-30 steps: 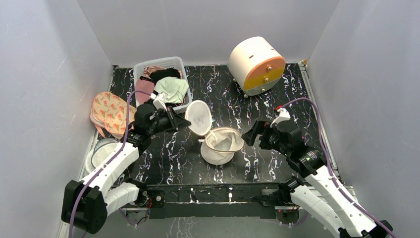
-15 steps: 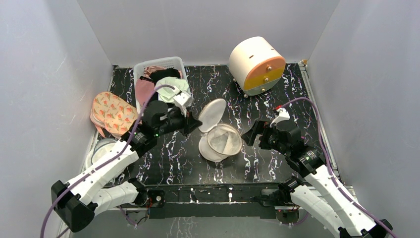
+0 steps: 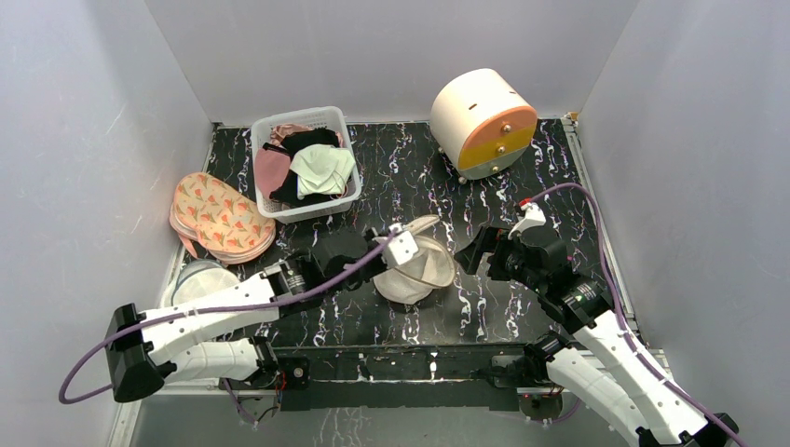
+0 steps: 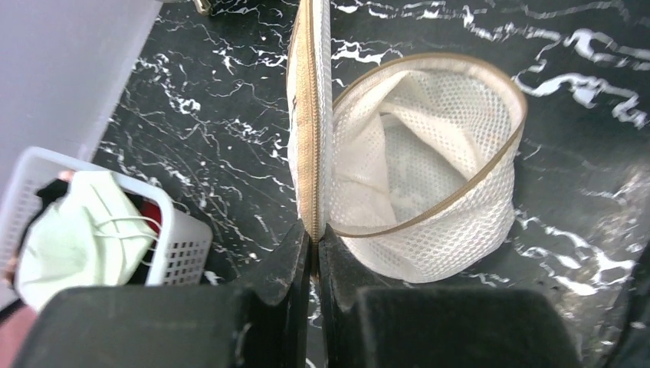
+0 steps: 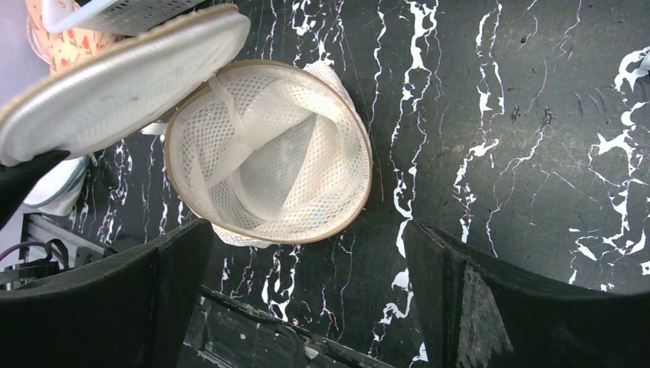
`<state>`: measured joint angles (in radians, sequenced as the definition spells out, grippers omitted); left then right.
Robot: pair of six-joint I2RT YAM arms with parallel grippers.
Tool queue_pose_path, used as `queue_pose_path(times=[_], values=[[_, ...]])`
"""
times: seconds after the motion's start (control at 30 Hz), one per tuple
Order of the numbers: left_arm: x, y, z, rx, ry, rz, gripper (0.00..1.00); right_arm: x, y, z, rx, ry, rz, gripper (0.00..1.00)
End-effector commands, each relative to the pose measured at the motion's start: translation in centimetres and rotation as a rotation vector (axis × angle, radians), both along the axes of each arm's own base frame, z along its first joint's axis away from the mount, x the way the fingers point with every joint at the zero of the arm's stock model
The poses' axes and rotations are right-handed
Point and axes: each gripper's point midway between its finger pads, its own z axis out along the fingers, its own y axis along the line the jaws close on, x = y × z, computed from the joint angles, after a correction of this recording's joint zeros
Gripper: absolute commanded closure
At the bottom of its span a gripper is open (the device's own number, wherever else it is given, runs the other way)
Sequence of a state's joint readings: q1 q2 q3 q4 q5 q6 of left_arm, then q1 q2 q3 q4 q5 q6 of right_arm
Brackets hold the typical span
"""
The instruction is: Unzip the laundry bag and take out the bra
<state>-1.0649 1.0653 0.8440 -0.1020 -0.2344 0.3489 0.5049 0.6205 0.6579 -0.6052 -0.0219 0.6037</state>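
Note:
The round white mesh laundry bag (image 3: pixel 416 275) stands unzipped in the middle of the table. Its lid (image 3: pixel 416 226) is raised and hinged at the far-left side. My left gripper (image 3: pixel 399 246) is shut on the lid's tan zipper rim (image 4: pixel 310 115), pinched between its fingertips (image 4: pixel 300 244). Pale fabric (image 4: pixel 373 188) lies inside the bag (image 4: pixel 452 207); I cannot tell the bra's shape. My right gripper (image 3: pixel 472 251) is open and empty just right of the bag. In its wrist view the gripper (image 5: pixel 306 253) hangs over the bag's (image 5: pixel 268 153) near rim, below the lid (image 5: pixel 115 84).
A white basket (image 3: pixel 272 126) of clothes stands at the back left and also shows in the left wrist view (image 4: pixel 180 249). Floral pouches (image 3: pixel 216 214) and another mesh bag (image 3: pixel 194 282) lie at the left. A cream and orange drum-shaped drawer unit (image 3: pixel 484 121) sits at the back right.
My left arm has swung right and forward from beside the basket, carrying the lid from wide open to nearly upright at the bag's rim. The right arm has not moved.

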Motion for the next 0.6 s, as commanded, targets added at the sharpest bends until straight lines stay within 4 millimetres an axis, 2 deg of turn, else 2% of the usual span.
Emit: queue_pose_path(times=[0.0,0.17,0.33,0.47,0.57], values=[[0.9,0.0,1.2,0.137,-0.207,-0.021,1.00,0.5,0.0,1.7,0.028,-0.062,-0.015,0.05],[-0.7,-1.4,-2.2,0.290,-0.218,-0.140,1.00,0.7,-1.4,3.7,0.060,-0.122,-0.105,0.05],[-1.7,-2.2,-5.0,0.385,-0.215,-0.173,1.00,0.5,-2.7,6.1,0.081,-0.194,-0.161,0.05],[-2.2,-2.4,-7.3,0.439,-0.180,-0.189,1.00,0.3,-3.0,6.6,0.083,-0.209,-0.172,0.05],[-3.0,-2.2,-10.0,0.503,-0.117,-0.214,1.00,0.3,-2.9,6.4,0.083,-0.203,-0.165,0.05]])
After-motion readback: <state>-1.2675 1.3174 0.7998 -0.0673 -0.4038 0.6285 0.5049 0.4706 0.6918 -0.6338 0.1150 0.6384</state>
